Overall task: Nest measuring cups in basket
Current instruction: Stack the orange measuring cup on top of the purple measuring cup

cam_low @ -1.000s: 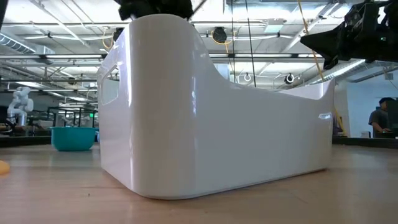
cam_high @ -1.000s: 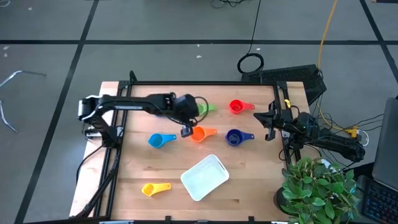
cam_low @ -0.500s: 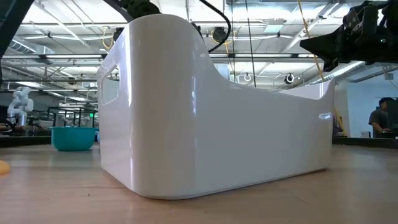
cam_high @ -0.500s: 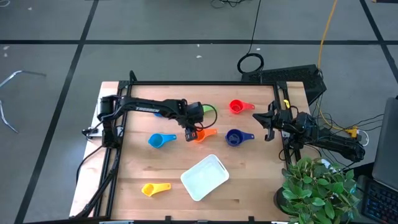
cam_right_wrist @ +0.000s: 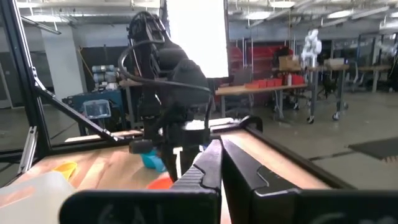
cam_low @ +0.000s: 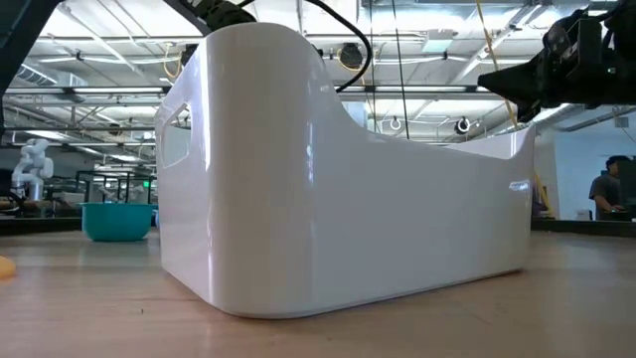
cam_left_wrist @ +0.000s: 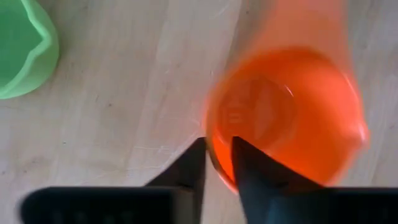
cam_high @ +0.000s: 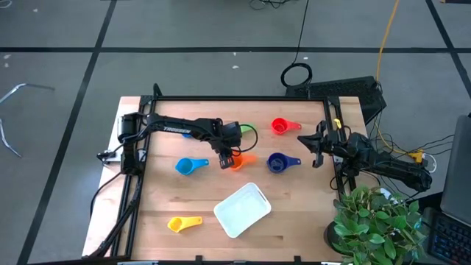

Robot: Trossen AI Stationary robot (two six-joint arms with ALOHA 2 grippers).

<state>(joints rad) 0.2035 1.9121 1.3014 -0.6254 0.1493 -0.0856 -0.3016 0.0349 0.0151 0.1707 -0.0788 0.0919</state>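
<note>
Left wrist view shows the left tool (cam_left_wrist: 216, 163) with its fingers pinching the thin rim of the orange cup (cam_left_wrist: 286, 118), one inside the bowl, one outside. Light, stiff and slick plastic, I judge, so the rim or flat handle suits a grip. High view alone places that cup mid-surface, well short of the basket (cam_high: 241, 210) nearer the front. The right tool (cam_high: 318, 151) waits at the right edge, fingers together.

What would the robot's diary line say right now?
left pincer: pinching orange cup rim | right pincer: waiting, shut | basket: empty
</note>
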